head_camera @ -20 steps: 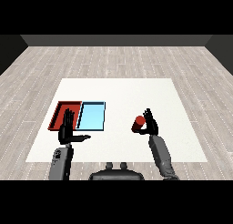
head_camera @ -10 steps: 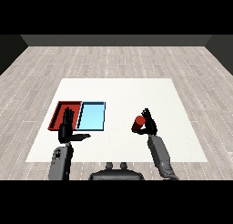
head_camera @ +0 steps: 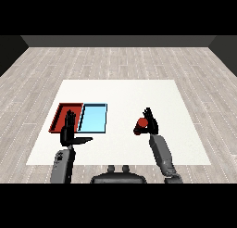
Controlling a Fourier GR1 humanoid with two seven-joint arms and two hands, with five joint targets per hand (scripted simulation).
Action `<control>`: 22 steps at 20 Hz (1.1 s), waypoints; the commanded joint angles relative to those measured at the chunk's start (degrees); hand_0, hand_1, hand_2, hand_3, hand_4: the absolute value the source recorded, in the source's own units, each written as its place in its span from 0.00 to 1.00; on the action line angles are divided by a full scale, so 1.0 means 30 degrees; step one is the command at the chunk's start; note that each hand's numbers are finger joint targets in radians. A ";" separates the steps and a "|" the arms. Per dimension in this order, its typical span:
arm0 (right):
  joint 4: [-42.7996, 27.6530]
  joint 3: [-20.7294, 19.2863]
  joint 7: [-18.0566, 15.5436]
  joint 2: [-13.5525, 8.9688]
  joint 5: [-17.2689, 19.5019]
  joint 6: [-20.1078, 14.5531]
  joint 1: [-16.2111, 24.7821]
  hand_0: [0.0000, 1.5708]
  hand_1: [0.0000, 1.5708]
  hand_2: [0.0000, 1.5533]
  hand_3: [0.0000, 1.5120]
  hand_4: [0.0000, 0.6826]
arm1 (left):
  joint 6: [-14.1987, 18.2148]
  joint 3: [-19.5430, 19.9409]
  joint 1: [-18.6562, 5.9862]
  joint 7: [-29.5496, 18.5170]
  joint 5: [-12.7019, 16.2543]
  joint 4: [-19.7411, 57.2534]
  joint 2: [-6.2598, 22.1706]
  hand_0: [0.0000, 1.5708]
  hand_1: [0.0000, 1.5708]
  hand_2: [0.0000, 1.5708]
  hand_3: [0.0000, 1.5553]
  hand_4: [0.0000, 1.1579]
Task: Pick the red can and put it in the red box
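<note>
Red cylindrical can [head_camera: 140, 126] beside open right hand [head_camera: 151, 124], not yet clasped; left hand [head_camera: 69, 134] flat, idle near red tray [head_camera: 59, 117].

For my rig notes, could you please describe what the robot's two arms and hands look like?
Both forearms are grey, smooth and roughly cylindrical, coming in from the lower corners. Each ends in a black hand with slim fingers and a thumb: the left hand and the right hand. No cables or sleeves can be made out.

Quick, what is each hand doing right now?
Left hand: open, fingers straight, holding nothing.
Right hand: at the red can, fingers straight, not yet closed round it.
</note>
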 commanded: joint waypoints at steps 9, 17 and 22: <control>0.1136 0.0167 -0.0524 0.0113 0.0310 0.0016 -0.0395 0.00 0.00 0.00 0.00 0.00 | 0.0128 0.0022 -0.0496 -0.0768 -0.0023 0.1517 -0.0229 0.00 0.00 0.00 0.00 0.00; 0.0481 0.0775 0.0618 0.0273 0.1242 -0.2781 -0.0485 0.94 0.94 0.94 0.95 0.96 | 0.0140 -0.0239 -0.0311 0.0839 -0.0042 -0.0739 0.0040 0.00 0.00 0.00 0.00 0.00; 0.1625 0.0917 -0.0691 -0.0092 0.1504 -0.2970 -0.1205 0.95 0.95 0.94 0.95 0.98 | 0.0116 0.0715 -0.1739 0.0419 0.0260 0.1132 0.0704 0.00 0.00 0.00 0.00 0.00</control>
